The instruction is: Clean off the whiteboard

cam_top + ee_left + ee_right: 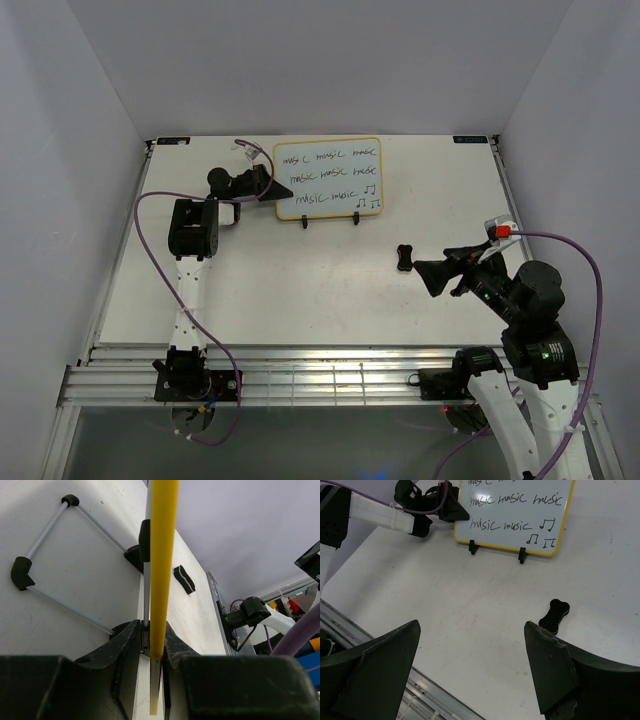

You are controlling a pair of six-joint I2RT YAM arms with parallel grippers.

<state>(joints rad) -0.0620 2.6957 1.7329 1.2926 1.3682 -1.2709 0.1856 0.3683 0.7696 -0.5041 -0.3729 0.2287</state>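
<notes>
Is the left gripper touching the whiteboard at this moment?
Touching. In the left wrist view, the left gripper has its right finger against the yellow edge of the whiteboard, with a gap still on the left side.

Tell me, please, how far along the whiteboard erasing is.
Done: the left end effector is around the whiteboard's left edge, not yet closed on it. In hand: the right end effector, open, hovers near the eraser lying on the table, not holding it. Left: pick it up and wipe all three lines of writing.

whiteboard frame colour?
Yellow. The whiteboard frame shows whole in the top external view.
</notes>
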